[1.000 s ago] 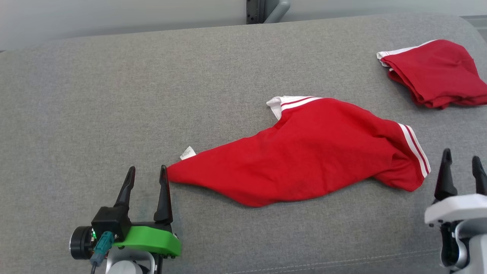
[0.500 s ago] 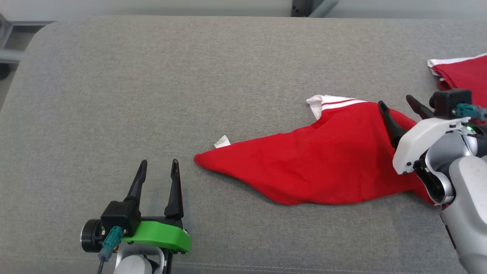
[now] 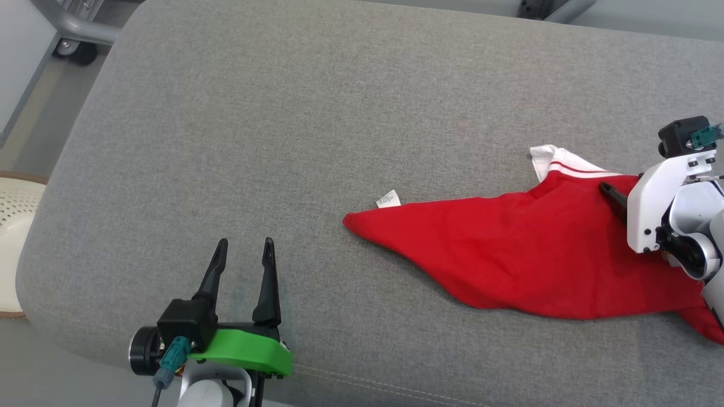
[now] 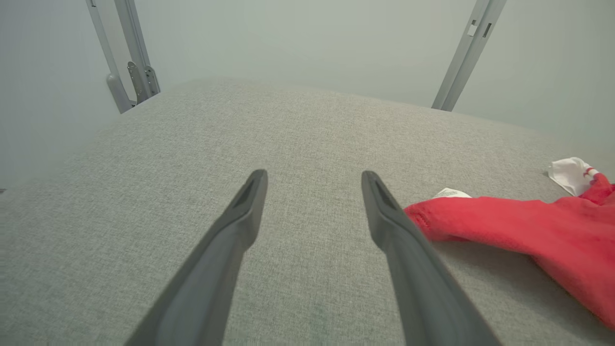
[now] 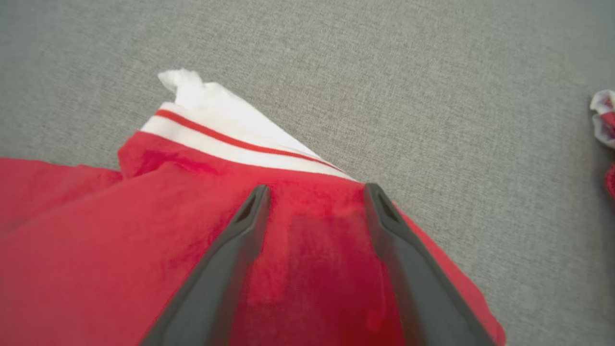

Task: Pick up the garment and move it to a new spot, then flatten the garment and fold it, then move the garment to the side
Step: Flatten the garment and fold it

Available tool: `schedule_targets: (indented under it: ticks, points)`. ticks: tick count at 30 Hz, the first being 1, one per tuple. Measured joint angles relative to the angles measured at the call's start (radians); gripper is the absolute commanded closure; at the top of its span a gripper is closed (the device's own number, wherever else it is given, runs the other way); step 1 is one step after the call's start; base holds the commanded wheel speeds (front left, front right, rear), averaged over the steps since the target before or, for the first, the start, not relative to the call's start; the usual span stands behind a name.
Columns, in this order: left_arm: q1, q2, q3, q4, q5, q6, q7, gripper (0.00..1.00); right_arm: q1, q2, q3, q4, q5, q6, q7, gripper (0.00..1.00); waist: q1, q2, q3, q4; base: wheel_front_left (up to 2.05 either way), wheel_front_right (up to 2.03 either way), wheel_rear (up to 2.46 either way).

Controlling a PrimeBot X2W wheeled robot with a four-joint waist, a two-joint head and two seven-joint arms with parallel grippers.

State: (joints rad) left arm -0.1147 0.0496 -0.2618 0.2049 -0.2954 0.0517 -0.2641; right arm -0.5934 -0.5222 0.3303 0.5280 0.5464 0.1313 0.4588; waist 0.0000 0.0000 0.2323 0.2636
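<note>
Here, the red garment (image 3: 526,260) lies loosely spread on the right part of the grey fabric-covered tabletop (image 3: 283,113). It narrows to a point toward the middle, with a small white label (image 3: 388,199) just beside that point. Its white trim with a thin red stripe (image 3: 557,161) sticks out at the far edge.

The right tool (image 5: 314,192) is over the garment's right part. Its two dark fingers are spread well apart and empty, their tips over red cloth just short of the white trim. Whether they press on the cloth cannot be told.

The left tool (image 3: 244,244) hangs over the near left part of the tabletop, its fingers also parted and holding nothing. It is apart from the garment's pointed end, which lies off to its right.

In the right wrist view a bit of another red and white cloth (image 5: 606,120) shows at the right edge. In the head view a pale perforated object (image 3: 14,215) stands beyond the tabletop's left end.
</note>
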Motion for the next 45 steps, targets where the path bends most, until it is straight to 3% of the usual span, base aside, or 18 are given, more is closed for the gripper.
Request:
schedule_targets:
  ticks: [6,7,10,11,14,17,26,36,44,45]
  points:
    - [-0.001,0.000,-0.007,0.001,0.000,0.000,0.000,0.00,-0.031,-0.011,0.052,0.072,0.040,0.000,0.036,0.00,0.0000,0.0000,0.020,0.014,0.00,0.00,0.00]
    - [-0.003,0.000,-0.007,0.002,0.000,0.000,0.000,0.00,-0.035,-0.010,0.060,0.080,0.048,0.000,0.037,0.40,0.0000,0.0000,0.023,0.015,0.00,0.00,0.00]
    - [-0.007,0.000,-0.007,0.002,0.000,0.001,0.000,0.00,-0.049,-0.010,0.088,0.091,0.069,0.000,0.034,0.93,0.0000,0.0000,0.030,0.015,0.00,0.00,0.00]
    - [-0.009,0.000,-0.005,0.002,0.000,0.001,0.000,0.00,-0.054,-0.011,0.096,0.094,0.069,0.000,0.022,1.00,0.0000,0.0000,0.033,0.014,0.00,0.00,0.00]
    - [-0.012,0.000,-0.004,0.001,0.002,0.001,0.000,0.00,-0.071,-0.019,0.113,0.105,0.064,0.000,-0.029,1.00,0.0000,0.0000,0.038,0.010,0.00,0.00,0.00]
    - [-0.018,0.000,-0.003,0.000,0.002,0.002,0.000,0.00,-0.128,-0.028,0.111,0.130,0.022,0.000,-0.147,1.00,0.0000,0.0000,0.045,0.003,0.00,0.00,0.00]
    - [-0.038,0.000,-0.009,-0.001,0.004,0.001,0.000,0.00,-0.327,0.012,-0.018,0.288,-0.119,0.000,-0.323,1.00,0.0000,0.0000,0.073,-0.005,0.00,0.00,0.00]
    - [-0.067,0.000,-0.038,-0.006,0.003,0.001,0.000,0.00,-0.542,0.020,-0.167,0.457,-0.381,0.000,-0.414,1.00,0.0000,0.0000,0.119,0.020,0.00,0.00,0.00]
    - [-0.094,0.000,-0.068,-0.015,-0.006,0.002,0.000,0.00,-0.650,0.027,-0.356,0.557,-0.583,0.000,-0.439,1.00,0.0001,0.0000,0.174,0.059,0.00,0.00,0.00]
    - [-0.097,0.000,-0.072,-0.015,-0.008,0.003,0.000,0.00,-0.651,0.031,-0.378,0.561,-0.608,0.000,-0.446,0.79,0.0000,0.0000,0.179,0.065,0.00,0.00,0.00]
